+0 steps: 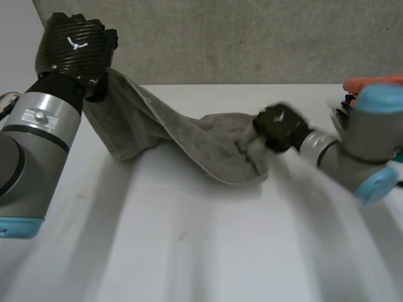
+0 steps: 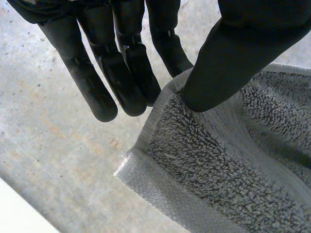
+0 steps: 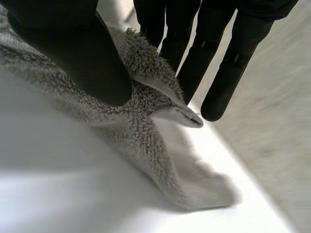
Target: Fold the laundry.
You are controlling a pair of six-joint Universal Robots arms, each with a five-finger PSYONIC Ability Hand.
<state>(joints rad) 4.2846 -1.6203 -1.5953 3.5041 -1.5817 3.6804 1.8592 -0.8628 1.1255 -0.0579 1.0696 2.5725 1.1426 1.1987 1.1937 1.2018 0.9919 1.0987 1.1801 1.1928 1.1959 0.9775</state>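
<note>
Currently, at ten o'clock, your left hand [image 1: 72, 47] pinches the looped-pile grey towel [image 1: 208, 141] by its hemmed corner; right hand [image 1: 282, 128] pinches the three-o'clock end.

Rough grey terry-cloth towel [image 1: 208, 141]; smooth matt white table [image 1: 189, 251]; carbon-weave left hand [image 1: 72, 50].

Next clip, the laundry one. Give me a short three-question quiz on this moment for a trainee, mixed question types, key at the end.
1. Fill in: the left robot hand and the right robot hand each pinch the grey towel between the fingers and the ____.
2. Which is raised higher above the table? A: the left robot hand. B: the right robot hand. C: both are level.
3. True or false: the grey towel lies flat on the table, already folded in half.

Key: 1 thumb; 2 A; 3 false, it hangs stretched between the two robot hands, sagging to the table in between.
</note>
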